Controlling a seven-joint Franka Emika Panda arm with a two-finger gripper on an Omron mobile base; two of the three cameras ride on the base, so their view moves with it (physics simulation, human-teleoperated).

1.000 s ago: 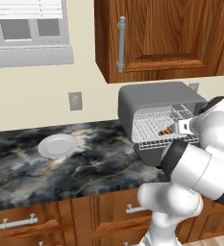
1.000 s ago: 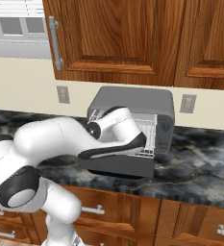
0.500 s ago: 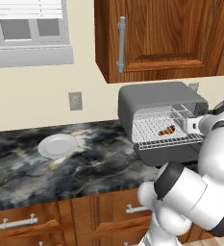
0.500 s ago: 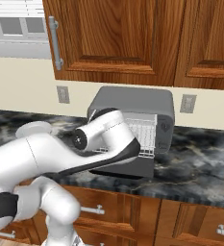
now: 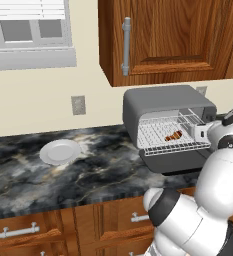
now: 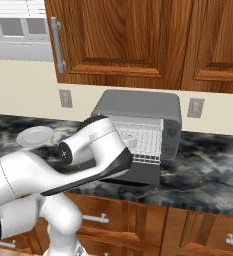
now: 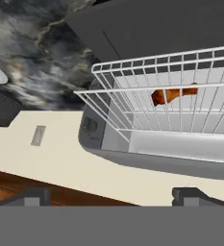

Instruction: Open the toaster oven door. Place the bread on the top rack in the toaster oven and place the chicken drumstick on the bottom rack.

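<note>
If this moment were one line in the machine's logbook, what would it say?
toaster oven door: open | chicken drumstick: on bottom rack | claw: open, empty | plate: on counter

Two base cameras look forward and down from behind the arm, left and right, sharing the toaster oven (image 5: 168, 131) on the marble counter (image 5: 63, 180). The hand camera sits close to the oven, apparently rolled upside down.
</note>
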